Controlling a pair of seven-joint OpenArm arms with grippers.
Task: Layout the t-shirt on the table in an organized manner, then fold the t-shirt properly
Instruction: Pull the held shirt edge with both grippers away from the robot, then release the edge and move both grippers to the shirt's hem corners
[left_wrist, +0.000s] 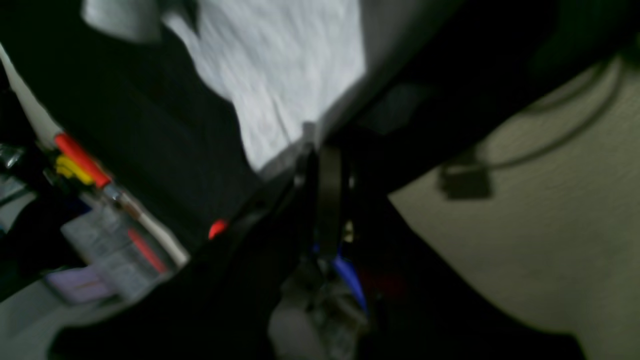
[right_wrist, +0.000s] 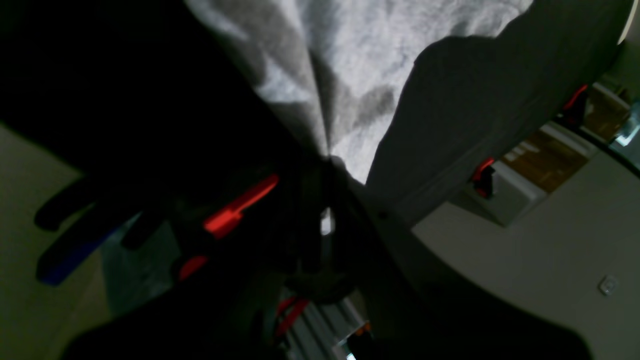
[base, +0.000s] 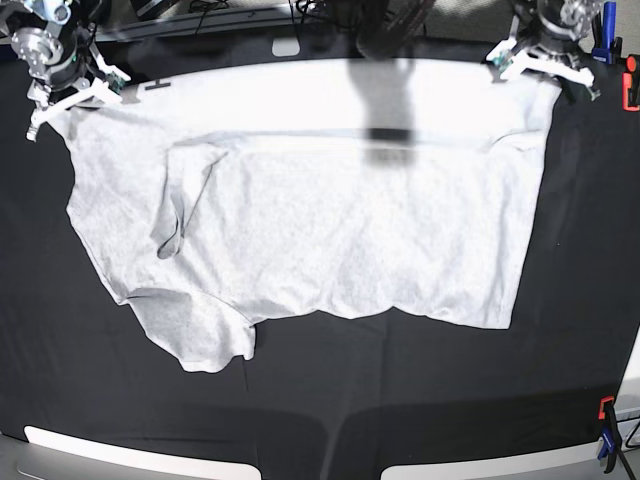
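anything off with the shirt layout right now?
Yes. The t-shirt isn't flat: the sleeve on the base view's left is folded inward onto the body, and the corner below it is bunched and juts out past the hem. Both grippers, right and left, pinch the far edge.

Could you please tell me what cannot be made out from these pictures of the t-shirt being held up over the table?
- Lettering on the t-shirt: not visible in the base view; only plain fabric shows.
- Left gripper fingers: base view too small, left wrist view blurred and dark.
- Right gripper fingers: right wrist view too dark where the cloth bunches.
- Part of the far edge of the table: hidden behind a blurred dark shape.
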